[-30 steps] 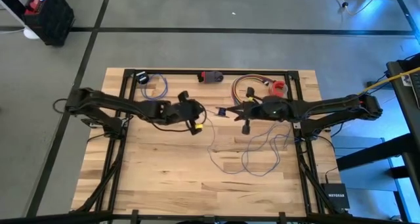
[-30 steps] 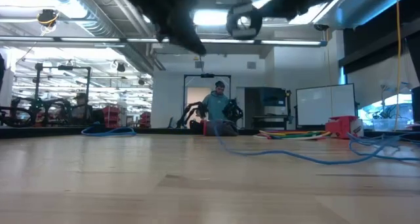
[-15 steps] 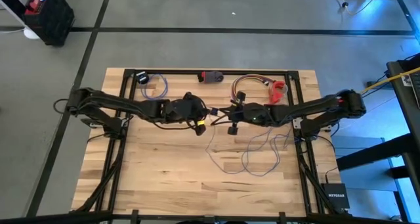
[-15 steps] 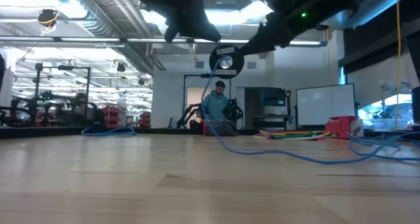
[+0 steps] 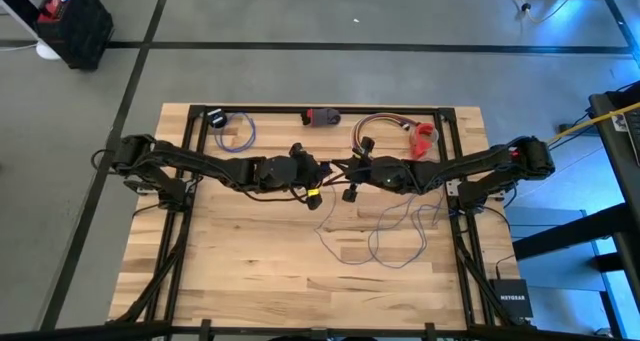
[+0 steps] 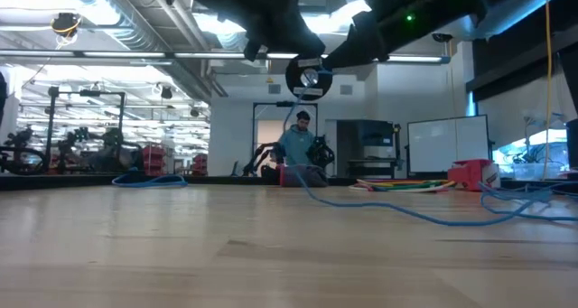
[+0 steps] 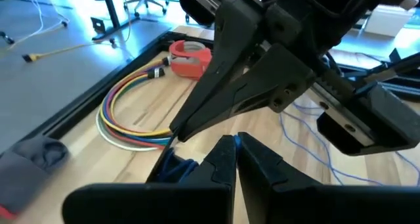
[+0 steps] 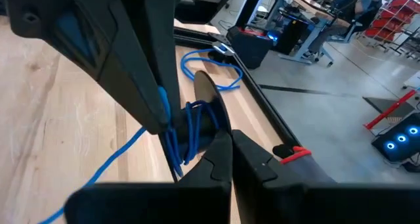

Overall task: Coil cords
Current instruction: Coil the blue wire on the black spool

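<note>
While both hands meet above the worktop's (image 5: 240, 271) middle, left hand (image 5: 318, 171) clenched, right hand (image 5: 338, 169) seemingly grasping the cord's black spool.

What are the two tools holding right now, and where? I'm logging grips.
The right tool is shut on the rim of a black spool wound with the thin blue-lilac wire, the left one on the wire by the spool, lifted above the wooden table.

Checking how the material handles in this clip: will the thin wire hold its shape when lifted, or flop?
Probably floppy: the thin wire lies in loose squiggles on the table and hangs down slack from the raised pincers in the low view. It looks light, since the left pincer holds just the wire and the right pincer its spool aloft. Loops may slip loose.
</note>
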`<action>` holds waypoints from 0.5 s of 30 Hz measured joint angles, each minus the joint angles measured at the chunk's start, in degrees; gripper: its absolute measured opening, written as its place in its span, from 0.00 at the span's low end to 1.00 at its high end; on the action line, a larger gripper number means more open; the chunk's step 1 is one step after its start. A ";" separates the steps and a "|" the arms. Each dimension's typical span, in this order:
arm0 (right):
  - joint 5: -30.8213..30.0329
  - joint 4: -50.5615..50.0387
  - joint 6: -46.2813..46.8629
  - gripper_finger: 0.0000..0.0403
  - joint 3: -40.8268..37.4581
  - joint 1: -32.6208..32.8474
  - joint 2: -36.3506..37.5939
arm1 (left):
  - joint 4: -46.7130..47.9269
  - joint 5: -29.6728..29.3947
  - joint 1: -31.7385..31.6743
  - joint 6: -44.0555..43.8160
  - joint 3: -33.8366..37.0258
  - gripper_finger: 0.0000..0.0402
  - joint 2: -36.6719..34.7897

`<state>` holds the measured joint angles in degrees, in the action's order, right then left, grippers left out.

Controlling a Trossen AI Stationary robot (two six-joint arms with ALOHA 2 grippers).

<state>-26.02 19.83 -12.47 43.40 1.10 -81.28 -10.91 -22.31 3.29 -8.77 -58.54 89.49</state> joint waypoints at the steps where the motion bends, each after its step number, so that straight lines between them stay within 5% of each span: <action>1: -0.15 0.10 0.00 0.00 0.00 0.00 -0.02 | -0.03 0.00 0.00 0.21 0.00 0.01 0.00; 15: -0.61 0.53 0.70 0.00 0.00 -0.04 -0.04 | 0.53 0.61 -1.57 0.41 -0.04 0.01 0.02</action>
<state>-26.63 20.36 -11.77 43.40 1.06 -81.32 -10.38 -21.69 1.72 -8.36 -58.59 89.52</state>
